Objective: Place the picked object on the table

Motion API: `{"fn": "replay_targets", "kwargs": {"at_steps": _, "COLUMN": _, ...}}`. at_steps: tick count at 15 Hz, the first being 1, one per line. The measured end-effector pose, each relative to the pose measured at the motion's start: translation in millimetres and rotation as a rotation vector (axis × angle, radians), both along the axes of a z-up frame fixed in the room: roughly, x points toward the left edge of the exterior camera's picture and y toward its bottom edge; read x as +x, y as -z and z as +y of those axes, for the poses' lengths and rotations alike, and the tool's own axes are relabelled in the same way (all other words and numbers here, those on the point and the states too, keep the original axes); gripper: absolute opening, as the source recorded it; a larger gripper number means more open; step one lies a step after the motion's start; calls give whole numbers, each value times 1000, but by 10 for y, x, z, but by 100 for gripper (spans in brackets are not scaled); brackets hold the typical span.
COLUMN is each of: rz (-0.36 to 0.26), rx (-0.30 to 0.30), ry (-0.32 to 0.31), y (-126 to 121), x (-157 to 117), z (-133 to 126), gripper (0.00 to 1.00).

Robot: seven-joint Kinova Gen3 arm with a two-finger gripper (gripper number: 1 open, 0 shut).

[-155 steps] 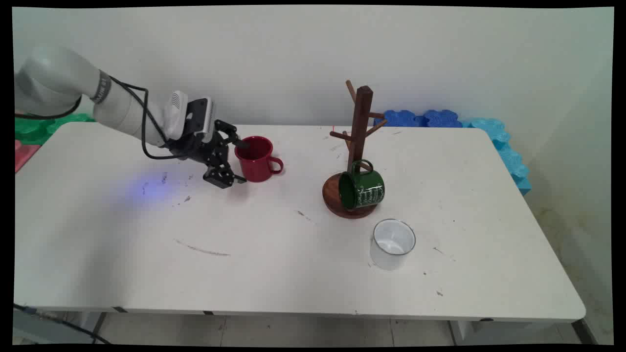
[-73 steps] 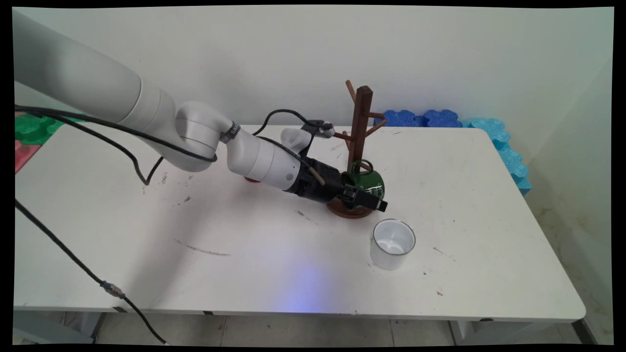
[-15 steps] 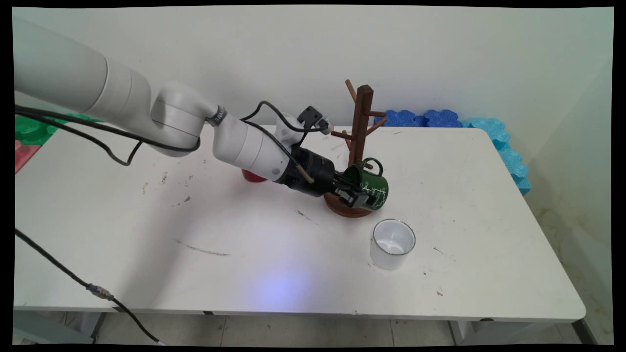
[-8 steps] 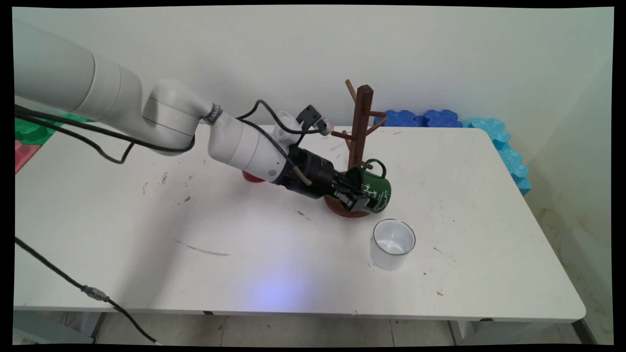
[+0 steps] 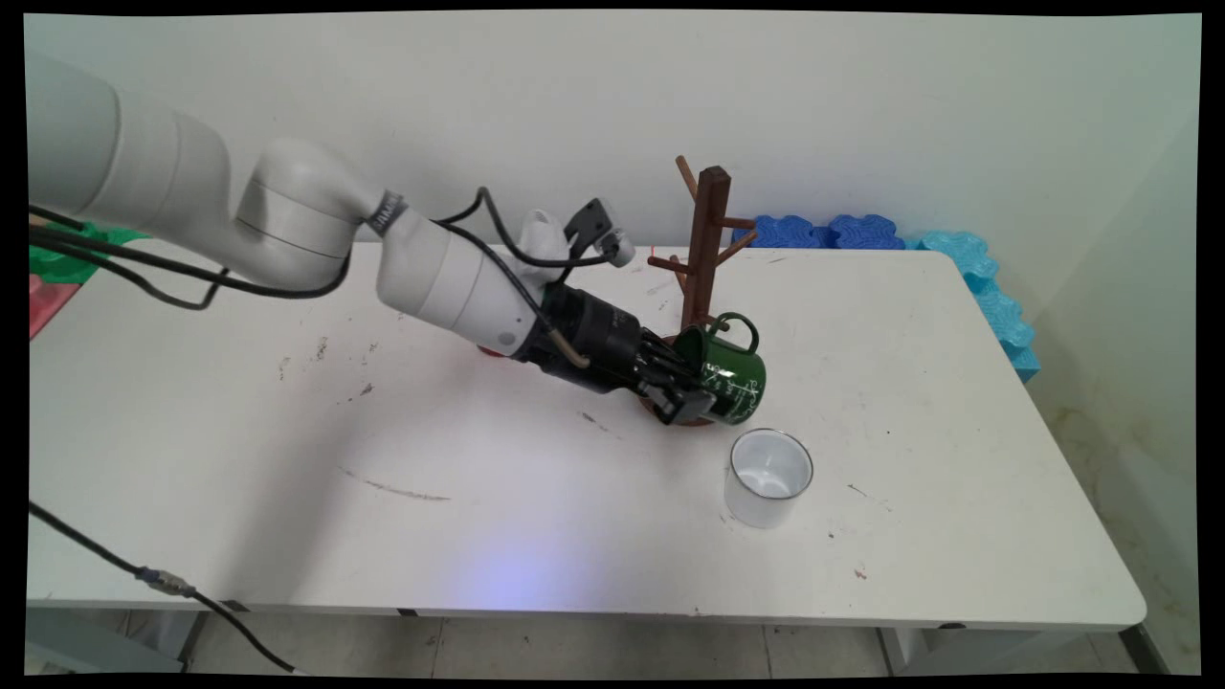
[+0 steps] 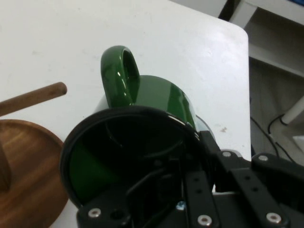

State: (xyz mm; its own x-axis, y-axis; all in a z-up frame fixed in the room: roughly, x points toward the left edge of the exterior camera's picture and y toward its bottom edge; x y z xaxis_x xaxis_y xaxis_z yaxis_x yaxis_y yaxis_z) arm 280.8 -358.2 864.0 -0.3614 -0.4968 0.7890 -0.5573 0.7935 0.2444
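On the white tabletop, just right of its centre, stands the wooden mug tree. My gripper pinches the green mug's rim, seemingly just clear of a peg. A white cup sits nearer the front edge.

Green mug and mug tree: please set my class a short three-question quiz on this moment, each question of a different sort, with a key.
1. True or false: the green mug hangs from a peg of the mug tree.
2. Which holds the green mug's rim? A) the claw B) a wooden peg C) the white cup
3. Fill in: the white cup stands ______ on the table.

Key: 1 false, its handle is clear of the peg; 2 A; 3 upright.
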Motion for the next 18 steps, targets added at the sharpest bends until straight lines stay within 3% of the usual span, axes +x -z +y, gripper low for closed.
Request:
{"fn": "replay_targets", "kwargs": {"at_steps": 10, "rz": -127, "rx": -98, "ry": 58, "y": -225, "x": 562, "z": 191, "gripper": 0}}
{"fn": "replay_targets", "kwargs": {"at_steps": 18, "rz": -301, "rx": -160, "ry": 121, "y": -291, "x": 1145, "z": 249, "gripper": 0}}
